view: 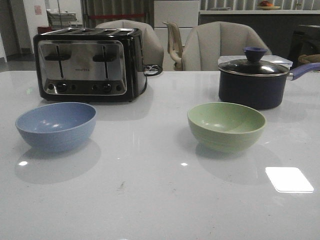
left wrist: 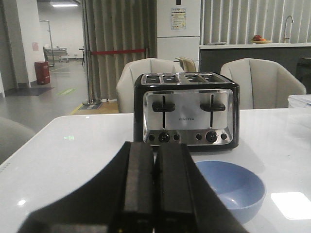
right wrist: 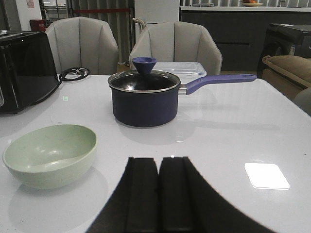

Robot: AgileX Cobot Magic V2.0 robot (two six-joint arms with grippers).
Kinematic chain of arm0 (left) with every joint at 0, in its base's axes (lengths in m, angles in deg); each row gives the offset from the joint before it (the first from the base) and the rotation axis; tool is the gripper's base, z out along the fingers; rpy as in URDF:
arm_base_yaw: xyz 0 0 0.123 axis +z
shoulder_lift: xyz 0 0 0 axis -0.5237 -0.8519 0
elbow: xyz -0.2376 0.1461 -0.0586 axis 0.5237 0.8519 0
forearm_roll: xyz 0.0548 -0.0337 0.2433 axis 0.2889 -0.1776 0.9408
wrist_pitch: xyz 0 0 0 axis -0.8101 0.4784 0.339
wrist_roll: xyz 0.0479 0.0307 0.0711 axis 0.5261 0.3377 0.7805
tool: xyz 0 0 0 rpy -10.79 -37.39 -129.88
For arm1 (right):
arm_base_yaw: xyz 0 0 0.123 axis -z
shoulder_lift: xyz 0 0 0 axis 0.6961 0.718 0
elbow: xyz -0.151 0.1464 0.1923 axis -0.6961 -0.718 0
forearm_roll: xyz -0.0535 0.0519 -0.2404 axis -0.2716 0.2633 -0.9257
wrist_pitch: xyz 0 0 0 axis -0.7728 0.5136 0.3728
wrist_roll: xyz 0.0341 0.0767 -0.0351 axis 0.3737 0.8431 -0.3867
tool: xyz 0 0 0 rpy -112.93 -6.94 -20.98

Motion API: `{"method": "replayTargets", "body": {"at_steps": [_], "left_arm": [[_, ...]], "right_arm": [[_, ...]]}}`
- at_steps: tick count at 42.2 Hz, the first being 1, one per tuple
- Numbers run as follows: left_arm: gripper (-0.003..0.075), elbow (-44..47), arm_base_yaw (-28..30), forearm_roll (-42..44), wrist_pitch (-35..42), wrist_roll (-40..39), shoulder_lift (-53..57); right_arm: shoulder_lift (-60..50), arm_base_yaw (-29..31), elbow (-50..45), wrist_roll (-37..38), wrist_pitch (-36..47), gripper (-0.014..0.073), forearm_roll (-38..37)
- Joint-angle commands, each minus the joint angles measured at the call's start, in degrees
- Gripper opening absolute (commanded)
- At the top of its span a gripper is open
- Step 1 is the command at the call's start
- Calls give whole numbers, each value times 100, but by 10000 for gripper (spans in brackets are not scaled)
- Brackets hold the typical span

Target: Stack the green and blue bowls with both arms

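The white glossy worktop (view: pixel 150 200) carried everything, its surface showing bright reflections of overhead light. Largest on it was the black and chrome four-slot toaster (view: pixel 89 64), which stood at the far left with its levers and knobs facing the robot. At the far right stood the dark navy saucepan (view: pixel 254 82), capped by a glass lid with a blue knob, its handle pointing off to the right. A clear lidded container (right wrist: pixel 177 67) lay just behind the saucepan, and a black cord (right wrist: pixel 74 73) lay coiled on the worktop beside the toaster.

The blue bowl (view: pixel 56 126) sat upright on the left side, in front of the toaster and apart from it. The green bowl (view: pixel 226 126) sat upright on the right side, in front of the saucepan, well apart from the blue bowl. Both bowls held nothing.

The left end effector (left wrist: pixel 154 189) appeared only in its wrist view, its two black fingers pressed together with nothing between them, held above the worktop near the blue bowl. The right end effector (right wrist: pixel 159 194) likewise showed its fingers closed against each other and gripping nothing, beside the green bowl.
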Motion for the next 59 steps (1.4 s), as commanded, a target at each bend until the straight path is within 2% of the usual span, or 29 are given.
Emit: {"method": "replayTargets", "body": {"at_steps": [1,24,34,42,45,49,59], "left_arm": [[98,55,-24,-37,450,0,101],[98,55,-24,-37,450,0,101],[98,12,-24,-37,710,0,101],[98,-559,-24,-37,784,0,63],[98,-987,-24,-37,566,0,-3],[98,-1681,-24,-37,-93,0,-258],[98,-3192,-24,0,-1390,0,-1459]], "right_arm": [[-41,0,27,-6,544,36,-73],[-41,0,27,-6,554,36,-73],[-41,0,94,-6,930,36,-73],[-41,0,705,-6,443,36,-73],[-29,0,1121,-6,93,36,-73],[109,0,1692,-6,-445,36,-73],[1257,0,3303,-6,-1627,36,-73]]}}
